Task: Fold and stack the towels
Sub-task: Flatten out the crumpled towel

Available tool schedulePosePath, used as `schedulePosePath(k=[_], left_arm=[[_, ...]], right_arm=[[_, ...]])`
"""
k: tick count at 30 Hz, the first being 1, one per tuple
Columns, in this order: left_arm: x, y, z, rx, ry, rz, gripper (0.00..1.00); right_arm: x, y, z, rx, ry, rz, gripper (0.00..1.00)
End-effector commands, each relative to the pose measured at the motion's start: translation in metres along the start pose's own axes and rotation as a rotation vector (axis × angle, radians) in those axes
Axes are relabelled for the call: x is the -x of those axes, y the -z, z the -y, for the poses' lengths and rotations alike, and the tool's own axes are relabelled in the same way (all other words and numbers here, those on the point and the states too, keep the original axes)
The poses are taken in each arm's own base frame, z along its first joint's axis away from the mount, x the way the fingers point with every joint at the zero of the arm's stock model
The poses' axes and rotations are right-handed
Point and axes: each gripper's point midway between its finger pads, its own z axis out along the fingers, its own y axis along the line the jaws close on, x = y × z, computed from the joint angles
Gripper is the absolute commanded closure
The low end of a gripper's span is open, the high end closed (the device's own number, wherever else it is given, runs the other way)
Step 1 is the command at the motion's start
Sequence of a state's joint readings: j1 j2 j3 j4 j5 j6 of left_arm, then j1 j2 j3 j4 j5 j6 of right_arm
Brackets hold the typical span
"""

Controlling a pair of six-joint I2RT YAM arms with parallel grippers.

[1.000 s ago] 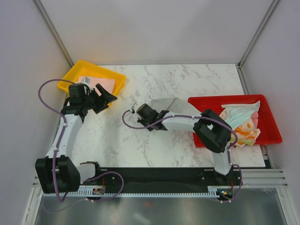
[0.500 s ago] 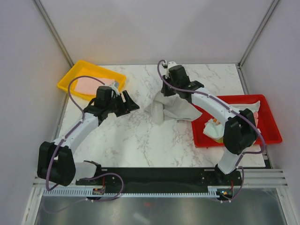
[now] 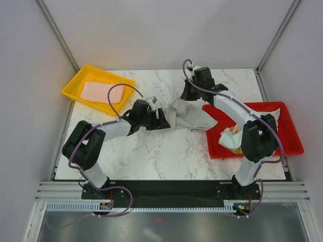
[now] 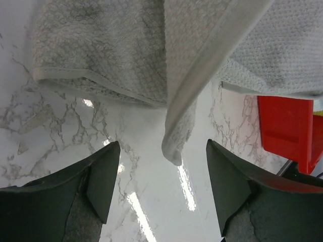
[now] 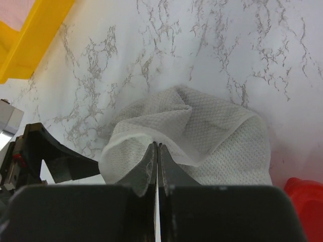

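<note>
The right pincer (image 5: 157,146) has its two fingers pressed flat together, clamped on a fold of the grey towel (image 3: 189,117) near one hemmed edge. From above, that end of the towel is drawn up towards the pincer at the far middle of the white marbled surface (image 3: 141,146), while the rest of it trails down in loose folds and lies crumpled on the surface, its right end just beside the left side of the red tray (image 3: 290,138).

The left pincer (image 4: 162,142) stands wide apart and grips nothing. It is low over the surface at the towel's left end, and in its own wrist view a hanging hemmed corner of the grey towel dangles between the two dark fingers (image 4: 101,176), apart from both of them. More of the towel spreads across the top of that view, and the red tray shows at its right edge.

A pale pink towel (image 3: 102,92) lies flat in the yellow tray (image 3: 113,74) at the far left corner of the surface. In the red tray a bunched heap of towels (image 3: 228,138), cream with orange marks, sits at the near-left end, partly hidden behind the right arm
</note>
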State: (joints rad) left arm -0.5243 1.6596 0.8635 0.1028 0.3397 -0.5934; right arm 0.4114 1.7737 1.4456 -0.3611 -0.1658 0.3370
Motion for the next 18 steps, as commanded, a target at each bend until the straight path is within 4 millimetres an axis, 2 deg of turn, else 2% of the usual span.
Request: schedulePosePath(k=[1,6,9,10,12,13,14,15,16,17,18], left_arm=[[0.023,-0.013,0.016,-0.083,-0.098,0.077,0.24],[0.010,-0.024,0.021,-0.115,-0.108,0.041,0.32],[0.010,-0.023,0.023,-0.122,-0.116,0.042,0.59],[0.010,-0.021,0.024,-0.121,-0.120,0.038,0.78],[0.023,-0.011,0.035,-0.127,-0.152,0.061,0.94],[0.030,-0.008,0.036,-0.107,-0.162,0.073,0.98],[0.027,-0.001,0.031,-0.061,-0.174,0.036,0.98],[0.048,0.010,0.046,-0.064,-0.207,0.079,0.98],[0.056,0.018,0.050,-0.049,-0.233,0.089,0.98],[0.053,0.027,0.046,-0.009,-0.261,0.052,0.98],[0.076,0.046,0.066,-0.021,-0.301,0.107,0.98]], right_arm=[[0.004,-0.004,-0.001,0.037,-0.013,0.004,1.00],[-0.001,-0.009,0.003,0.044,-0.007,-0.009,1.00],[-0.002,-0.009,0.004,0.044,-0.001,-0.005,1.00],[-0.001,-0.006,0.003,0.049,0.003,0.001,1.00],[0.001,-0.002,0.002,0.049,0.005,0.010,1.00],[0.006,0.007,-0.001,0.054,0.008,0.029,1.00],[0.008,0.011,-0.003,0.055,0.012,0.038,1.00],[0.013,0.017,-0.005,0.057,0.017,0.055,1.00],[0.023,0.032,-0.011,0.068,0.026,0.086,1.00],[0.028,0.040,-0.014,0.074,0.038,0.107,1.00],[0.032,0.049,-0.017,0.080,0.046,0.122,1.00]])
